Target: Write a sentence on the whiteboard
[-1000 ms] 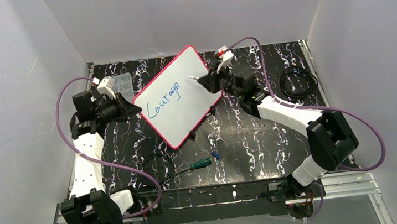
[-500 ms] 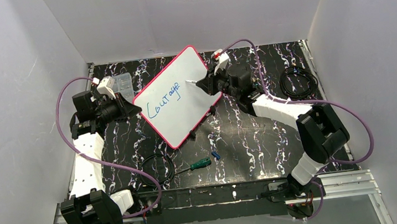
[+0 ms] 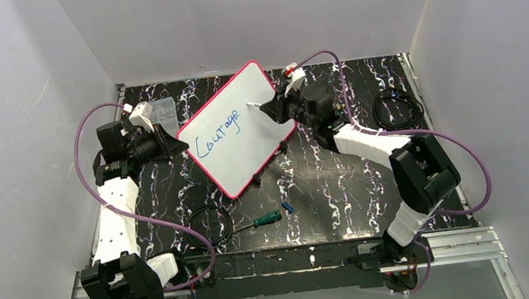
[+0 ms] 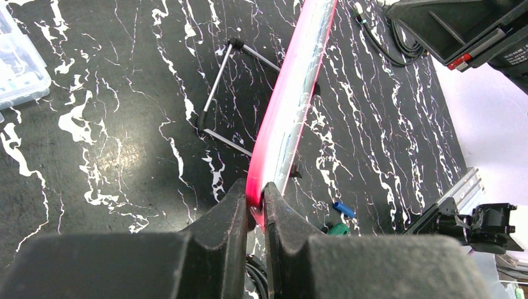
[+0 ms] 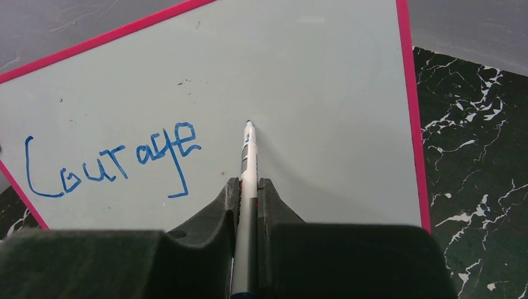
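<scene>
Two wrist views show closed jaws: left gripper (image 4: 255, 202) pinching whiteboard (image 4: 292, 106) edge, right gripper (image 5: 248, 184) clamping marker (image 5: 249, 152)

the right gripper (image 5: 248, 188) has edged its marker (image 5: 249, 152) closer to the whiteboard (image 5: 330, 87).

Glossy smooth whiteboard (image 5: 324, 81) on a glossy black marbled table (image 4: 106, 124).
</scene>
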You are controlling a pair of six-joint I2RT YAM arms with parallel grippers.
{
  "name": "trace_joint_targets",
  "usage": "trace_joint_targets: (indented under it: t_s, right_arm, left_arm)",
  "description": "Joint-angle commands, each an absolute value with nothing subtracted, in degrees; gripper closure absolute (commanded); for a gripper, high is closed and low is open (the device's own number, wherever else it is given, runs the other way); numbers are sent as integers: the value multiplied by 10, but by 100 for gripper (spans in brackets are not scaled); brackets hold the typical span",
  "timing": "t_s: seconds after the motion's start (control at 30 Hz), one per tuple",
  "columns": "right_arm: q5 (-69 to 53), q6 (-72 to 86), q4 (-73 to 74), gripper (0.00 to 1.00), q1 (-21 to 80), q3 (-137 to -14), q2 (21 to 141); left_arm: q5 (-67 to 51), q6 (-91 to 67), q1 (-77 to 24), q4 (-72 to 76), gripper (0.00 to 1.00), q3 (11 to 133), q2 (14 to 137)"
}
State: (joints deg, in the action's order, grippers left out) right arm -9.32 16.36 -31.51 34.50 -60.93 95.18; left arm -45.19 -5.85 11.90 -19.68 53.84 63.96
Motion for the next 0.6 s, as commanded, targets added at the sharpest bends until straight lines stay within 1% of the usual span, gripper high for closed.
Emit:
trace_joint_targets:
  t_s: [0.0, 0.27, 0.57]
  right_arm:
    - [-82, 164, -335, 99, 343, -639, 961]
    - [-43, 161, -324, 99, 339, -644, 965]
    - [-51, 162, -330, 99, 337, -643, 958]
  left_arm:
    - [-432, -35, 117, -218, 100, 541, 645]
    - [-431, -35, 117, -219, 100, 541, 644]
    - [-431, -36, 118, -220, 100, 541, 642]
